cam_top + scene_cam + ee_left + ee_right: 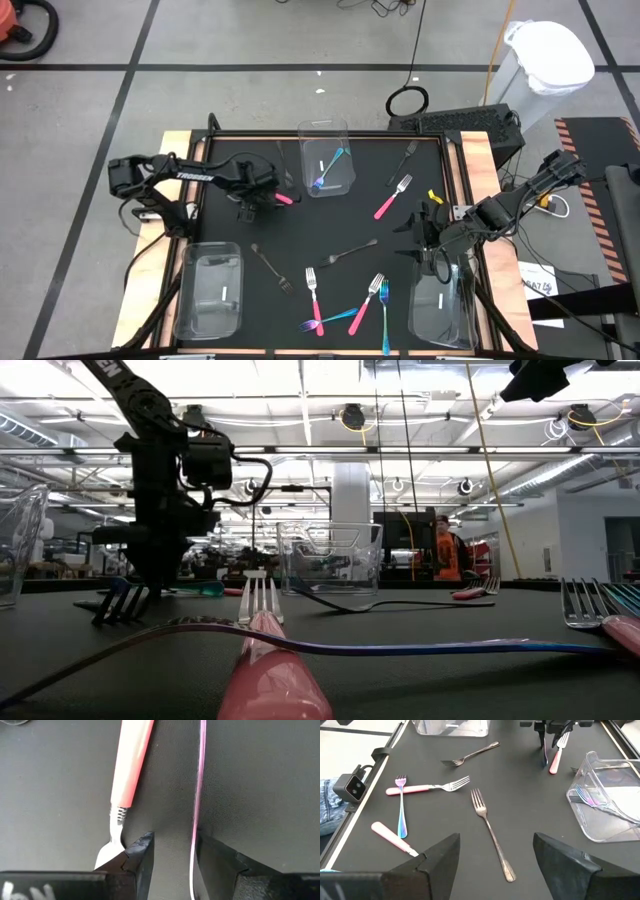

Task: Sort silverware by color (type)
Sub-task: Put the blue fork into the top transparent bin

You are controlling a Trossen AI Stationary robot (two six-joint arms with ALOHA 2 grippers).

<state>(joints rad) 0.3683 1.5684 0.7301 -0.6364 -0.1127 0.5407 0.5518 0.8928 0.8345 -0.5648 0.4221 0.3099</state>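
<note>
**High view.** The left end effector (247,207) stands over the far left part of the black counter (300,230), next to a pink-handled fork (284,199). The right end effector (418,238) hangs above the counter's right side, near the right-hand clear bin (440,318). The far bin (327,150) holds a blue-handled utensil (331,167). A third bin (210,295) sits at the near left. The rest of the silverware lies loose on the counter:
- a pink fork (392,197) and a dark fork (405,158) toward the far right;
- two dark forks (350,250) (270,268) in the middle;
- a crossed group of pink and blue forks (350,312) at the near edge.

**Low view.** A pink-handled fork (265,650) lies closest to the camera. The left end effector (150,575) reaches down to the counter beside the clear bin (330,560). A person in orange (445,550) stands in the room behind.

**Left wrist view.** The left end effector (172,840) has its fingers (142,850) apart. A thin purple-tinted utensil (199,785), seen edge-on, runs between them. Whether a finger touches it cannot be told. The pink-handled fork (131,765) lies just outside one finger.

**Right wrist view.** The right end effector (495,842) is wide open and holds nothing. It is above a dark fork (490,827).
</note>
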